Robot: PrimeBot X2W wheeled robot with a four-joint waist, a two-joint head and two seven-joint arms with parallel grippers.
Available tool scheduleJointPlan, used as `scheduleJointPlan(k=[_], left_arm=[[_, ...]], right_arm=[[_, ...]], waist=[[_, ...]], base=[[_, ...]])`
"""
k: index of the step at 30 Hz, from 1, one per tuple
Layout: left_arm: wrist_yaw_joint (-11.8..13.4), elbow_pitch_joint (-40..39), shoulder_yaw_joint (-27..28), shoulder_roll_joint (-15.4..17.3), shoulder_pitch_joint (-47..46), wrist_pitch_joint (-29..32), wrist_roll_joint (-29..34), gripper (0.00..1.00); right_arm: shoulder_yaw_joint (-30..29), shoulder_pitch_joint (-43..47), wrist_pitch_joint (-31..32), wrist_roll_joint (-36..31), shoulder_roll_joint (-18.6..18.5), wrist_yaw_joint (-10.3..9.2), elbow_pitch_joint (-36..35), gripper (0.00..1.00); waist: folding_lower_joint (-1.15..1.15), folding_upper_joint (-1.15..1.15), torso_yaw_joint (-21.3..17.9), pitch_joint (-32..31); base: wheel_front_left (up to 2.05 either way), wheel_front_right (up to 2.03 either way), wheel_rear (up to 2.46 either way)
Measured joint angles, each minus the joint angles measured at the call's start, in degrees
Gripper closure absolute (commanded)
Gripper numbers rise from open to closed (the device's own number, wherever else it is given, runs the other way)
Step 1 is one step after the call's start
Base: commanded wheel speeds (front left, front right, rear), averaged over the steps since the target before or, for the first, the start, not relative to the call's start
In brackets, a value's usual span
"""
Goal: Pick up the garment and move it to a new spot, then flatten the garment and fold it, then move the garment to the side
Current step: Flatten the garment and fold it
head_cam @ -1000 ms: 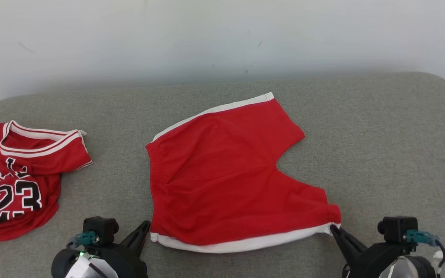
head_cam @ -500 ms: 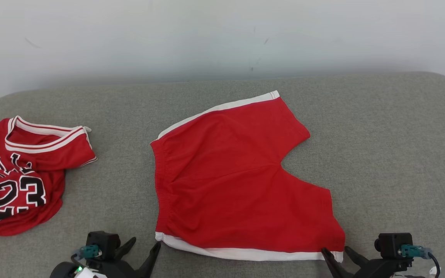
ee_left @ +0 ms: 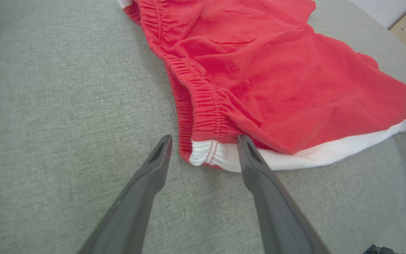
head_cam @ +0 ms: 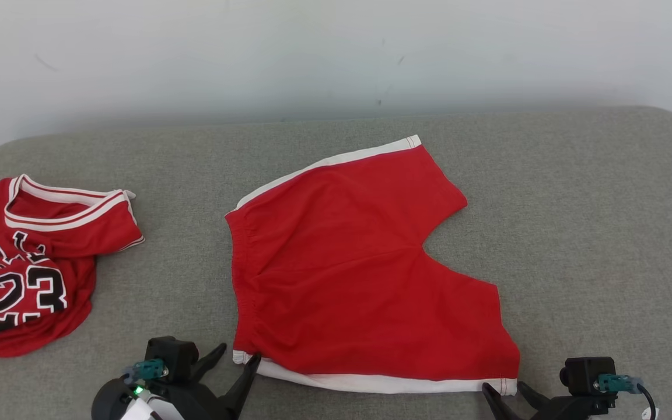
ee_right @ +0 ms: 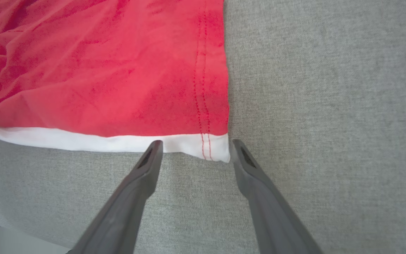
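Grey cushion (head_cam: 575, 233) extends beyond shorts' (head_cam: 342, 280) edges; jersey (head_cam: 32, 262) left, open room right.

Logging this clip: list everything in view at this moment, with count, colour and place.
shorts: one, red with white trim, spread flat mid-surface
jersey: one, red with a black 23, crumpled at the surface's left end
padded surface: one, grey fabric, under both garments
wall: one, white, behind the surface
left tool: one, dark, open, fingers either side of the shorts' near waistband corner
right tool: one, dark, open, fingers either side of the shorts' near hem corner
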Motion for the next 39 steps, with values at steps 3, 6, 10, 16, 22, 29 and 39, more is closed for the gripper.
scheduleJointPlan(k=[3,6,10,16,22,29,39], left_arm=[[-0.45,-0.03,-0.56,-0.29,-0.05,0.09,0.00,0.18],[-0.47,0.40,-0.85,-0.15,-0.09,0.33,0.00,0.29],[-0.48,0.59,-1.07,0.04,-0.09,0.38,-0.01,0.39],[-0.48,0.99,-0.80,0.37,-0.09,0.40,-0.21,0.56],[-0.49,1.15,-0.71,0.32,-0.09,0.40,-0.38,0.71],[-0.52,1.29,-0.79,0.14,-0.13,0.40,-0.54,0.73],[-0.90,0.60,-0.02,0.03,-0.82,-0.02,-1.62,1.00]], right_arm=[[-0.18,-0.08,0.01,-0.08,0.24,-0.26,1.00,0.00],[-0.12,-0.14,0.05,-0.08,0.66,-0.49,1.42,0.00],[-0.11,-0.26,0.45,-0.08,0.79,-0.49,1.70,0.02],[-0.02,-0.41,0.52,-0.08,0.98,-0.49,2.41,0.38],[-0.08,-0.54,0.51,-0.08,1.12,-0.51,2.98,0.61],[0.00,-1.74,0.46,-0.08,1.14,-0.51,3.27,0.96],[-0.34,-1.40,0.10,1.20,1.52,0.62,1.37,1.00]], waist=[[0.00,0.00,-0.45,0.34],[0.00,0.00,-0.64,0.60],[0.00,0.00,-0.62,0.80],[0.00,0.00,-0.41,0.98],[0.00,0.00,-0.35,1.04],[0.00,0.00,-0.47,1.09],[0.00,0.00,-0.45,0.84]], base=[[0.00,0.00,0.00],[0.00,0.00,0.00],[0.00,0.00,0.00],[0.00,0.00,0.00],[0.00,0.00,0.00],[0.00,0.00,0.00],[0.00,0.00,0.00]])
